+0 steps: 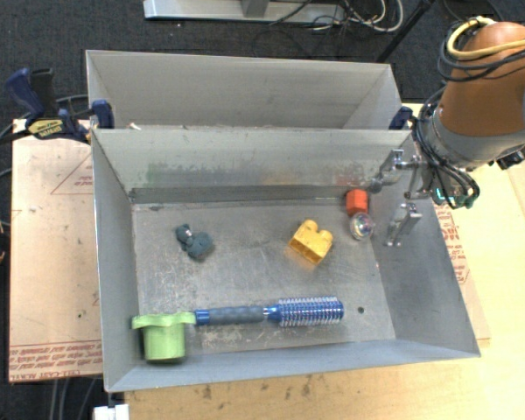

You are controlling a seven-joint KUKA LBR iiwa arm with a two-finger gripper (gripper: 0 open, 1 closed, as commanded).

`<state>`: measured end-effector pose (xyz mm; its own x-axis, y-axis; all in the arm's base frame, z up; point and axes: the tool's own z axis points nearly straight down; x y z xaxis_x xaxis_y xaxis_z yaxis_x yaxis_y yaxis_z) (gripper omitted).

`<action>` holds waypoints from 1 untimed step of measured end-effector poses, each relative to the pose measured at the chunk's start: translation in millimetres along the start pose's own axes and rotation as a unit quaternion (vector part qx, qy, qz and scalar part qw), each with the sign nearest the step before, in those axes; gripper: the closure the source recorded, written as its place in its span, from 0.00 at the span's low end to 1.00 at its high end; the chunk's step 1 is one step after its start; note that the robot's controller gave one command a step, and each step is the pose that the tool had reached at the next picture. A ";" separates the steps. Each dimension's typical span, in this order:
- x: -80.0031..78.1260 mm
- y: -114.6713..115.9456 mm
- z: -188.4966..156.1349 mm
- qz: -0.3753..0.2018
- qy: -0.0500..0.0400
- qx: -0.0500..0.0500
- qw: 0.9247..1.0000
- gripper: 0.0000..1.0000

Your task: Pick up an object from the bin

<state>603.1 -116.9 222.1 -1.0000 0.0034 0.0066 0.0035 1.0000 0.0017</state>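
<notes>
From the overhead camera view: a grey sheet-metal bin [245,160] with sloping, scuffed walls, and over its right wall the metal end effector [387,206], thin fingers apart with nothing between them. Just left of it, at the back right of the floor, a small orange cylinder [357,201] and a shiny rounded bead [361,227], close together. Farther left, a blocky yellow plastic piece [311,241] and a lumpy grey-blue bit [195,244]; along the front, a blue bristled hairbrush [271,312] with its handle end against a pale green flanged cap [164,336].
</notes>
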 end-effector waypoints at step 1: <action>34.2 54.0 83.5 -0.123 -0.001 -0.001 0.992 0.00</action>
<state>568.5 -62.6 138.9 -0.9707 -0.2405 0.0042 -0.2404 0.9707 0.0043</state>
